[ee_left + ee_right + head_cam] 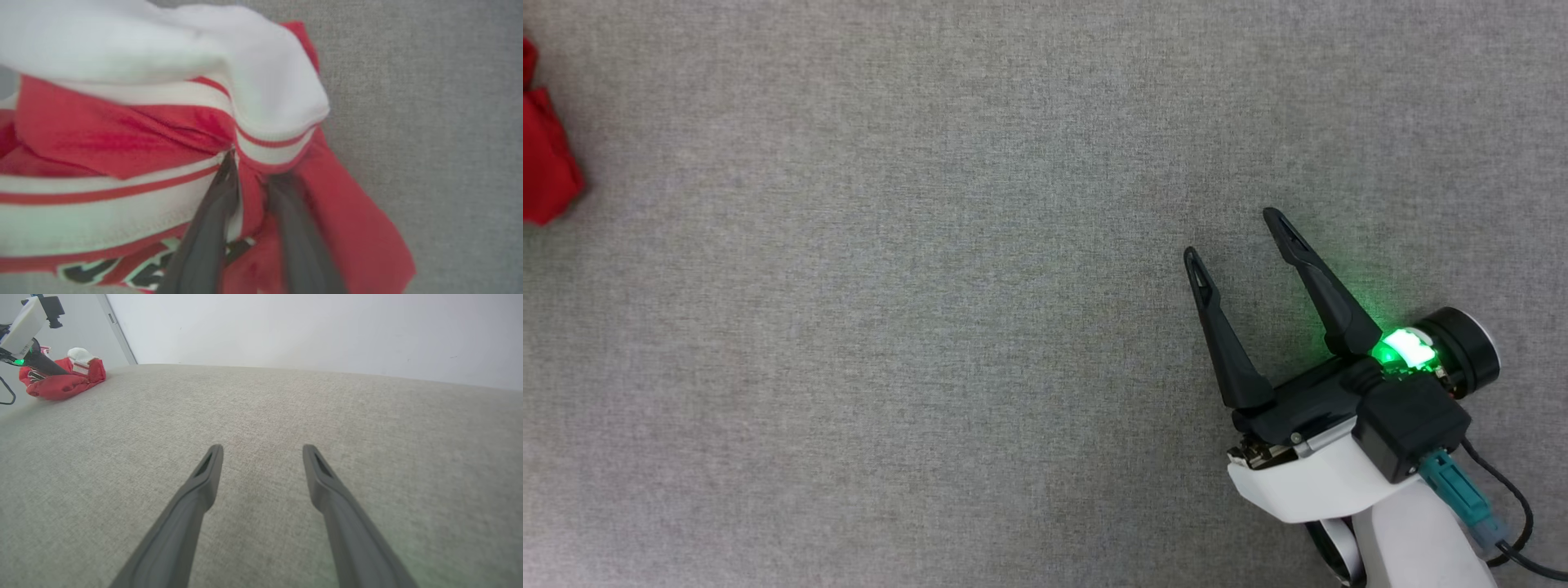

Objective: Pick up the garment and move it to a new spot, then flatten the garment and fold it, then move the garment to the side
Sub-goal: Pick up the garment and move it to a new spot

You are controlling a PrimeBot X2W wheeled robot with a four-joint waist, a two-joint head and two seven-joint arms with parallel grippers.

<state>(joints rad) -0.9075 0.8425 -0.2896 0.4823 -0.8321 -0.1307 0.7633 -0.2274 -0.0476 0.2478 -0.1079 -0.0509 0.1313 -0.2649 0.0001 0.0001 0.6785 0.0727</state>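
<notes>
While the left gripper (253, 173) straddles a red fold of the garment (122, 134), bunched right around its fingertips, a firm pinch cannot be confirmed; closing fully before lifting seems wise. Right gripper (1231, 233) rests spread wide, garment far ahead-left of it

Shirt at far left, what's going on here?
The left gripper is at the crumpled shirt. Its fingers straddle a fold of red cloth beside the striped trim, but whether they have clamped it is unclear. The shirt lies bunched at the far left of the grey surface, not yet flattened or folded. The right gripper hovers open over bare surface, holding nothing.
</notes>
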